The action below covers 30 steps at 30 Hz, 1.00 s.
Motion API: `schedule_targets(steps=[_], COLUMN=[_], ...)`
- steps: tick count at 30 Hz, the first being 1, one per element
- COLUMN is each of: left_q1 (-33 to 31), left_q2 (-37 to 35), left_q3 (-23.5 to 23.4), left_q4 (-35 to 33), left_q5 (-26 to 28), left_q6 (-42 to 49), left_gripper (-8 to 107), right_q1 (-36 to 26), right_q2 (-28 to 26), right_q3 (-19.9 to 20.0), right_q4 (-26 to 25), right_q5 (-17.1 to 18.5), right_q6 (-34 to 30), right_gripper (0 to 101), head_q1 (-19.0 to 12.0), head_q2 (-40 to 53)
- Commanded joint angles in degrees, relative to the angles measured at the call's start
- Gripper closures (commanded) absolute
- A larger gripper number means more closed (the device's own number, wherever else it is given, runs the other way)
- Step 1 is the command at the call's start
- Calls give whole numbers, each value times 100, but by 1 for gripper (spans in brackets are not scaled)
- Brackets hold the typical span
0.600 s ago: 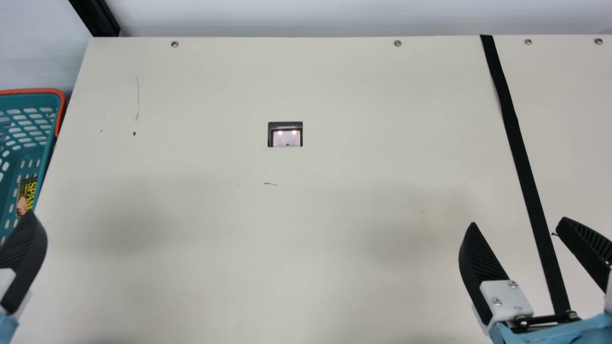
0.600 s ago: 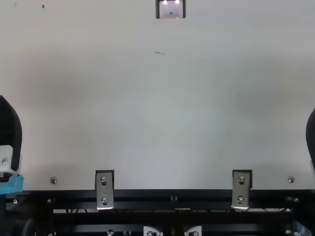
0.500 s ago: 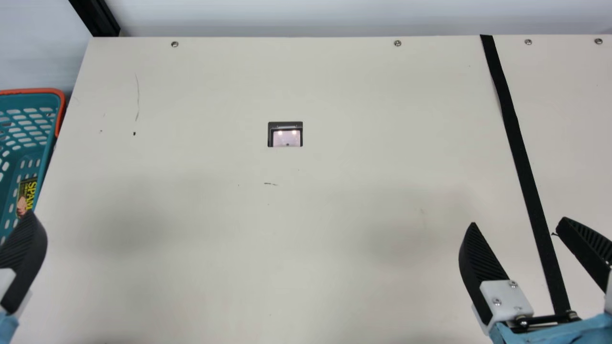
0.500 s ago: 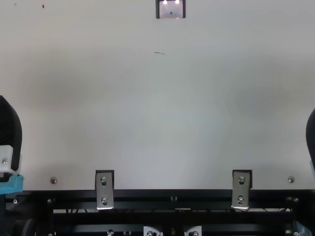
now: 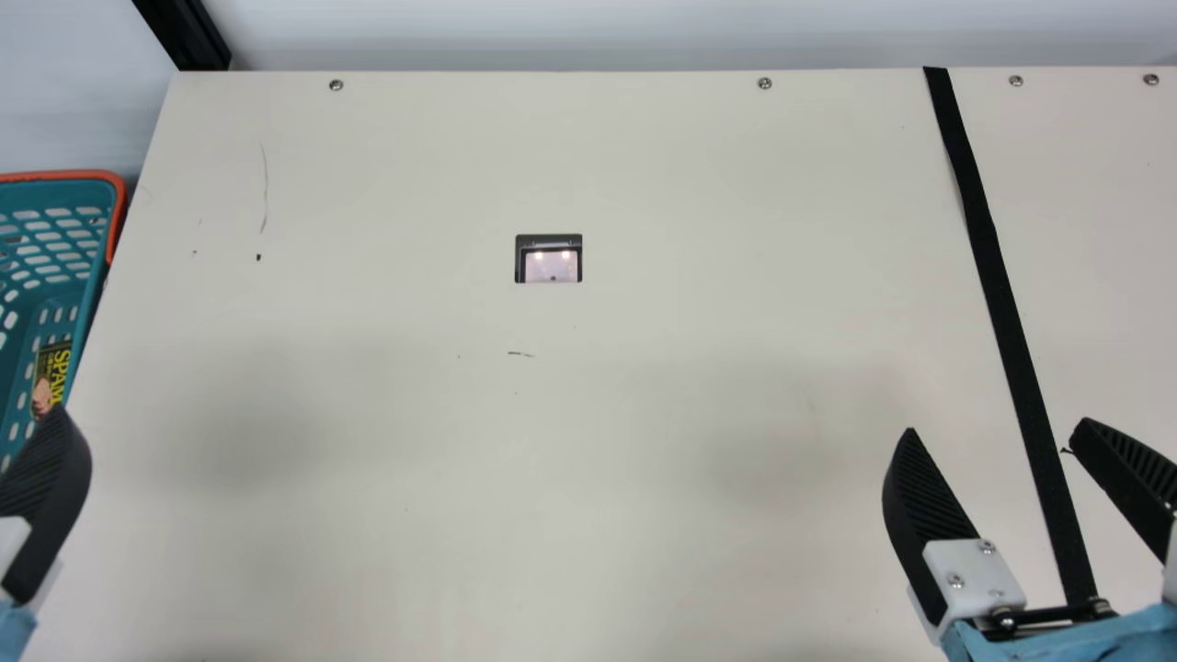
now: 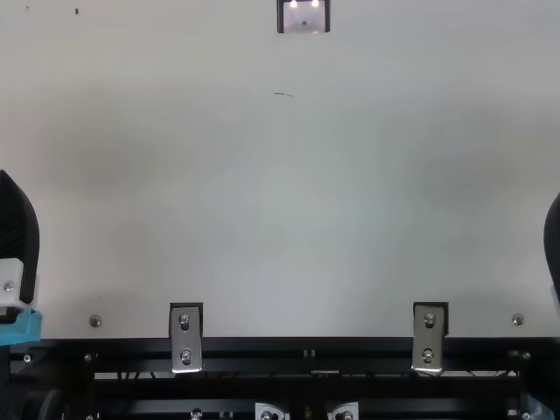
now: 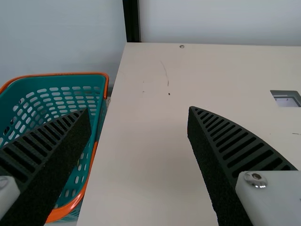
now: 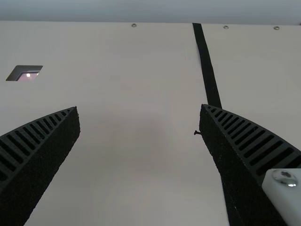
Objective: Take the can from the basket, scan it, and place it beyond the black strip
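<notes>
In the main view the can (image 5: pixel 51 375) lies in the teal basket (image 5: pixel 57 292) at the far left, its dark and yellow label partly covered by a finger of my left gripper (image 5: pixel 44 496). In the left wrist view that left gripper (image 7: pixel 138 110) is open and empty beside the basket (image 7: pixel 61 101). My right gripper (image 5: pixel 995 428) stands open and empty at the near right, its fingers on either side of the black strip (image 5: pixel 998 285). The right wrist view shows the right gripper (image 8: pixel 139 107) spread wide. A scanner window (image 5: pixel 550 261) is set into the table.
The cream table (image 5: pixel 588 441) stretches between the two arms, with a few screws along its far edge. A black post (image 5: pixel 188 35) rises at the far left corner. Metal brackets (image 6: pixel 185 337) sit on the black frame at the near edge.
</notes>
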Motion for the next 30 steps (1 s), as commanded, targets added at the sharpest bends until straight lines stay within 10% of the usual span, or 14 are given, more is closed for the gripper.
schedule_targets(steps=[1,30], left_q1=[0,0], left_q2=[0,0], left_q3=[0,0], left_q4=[0,0], left_q5=[0,0], left_q6=[0,0], left_gripper=[9,9], right_q1=[0,0], right_q2=[0,0], right_q3=[0,0], right_q4=[0,0], right_q5=[0,0], right_q6=[0,0], right_gripper=[0,0], head_q1=[-96,-96], head_q2=[32,32])
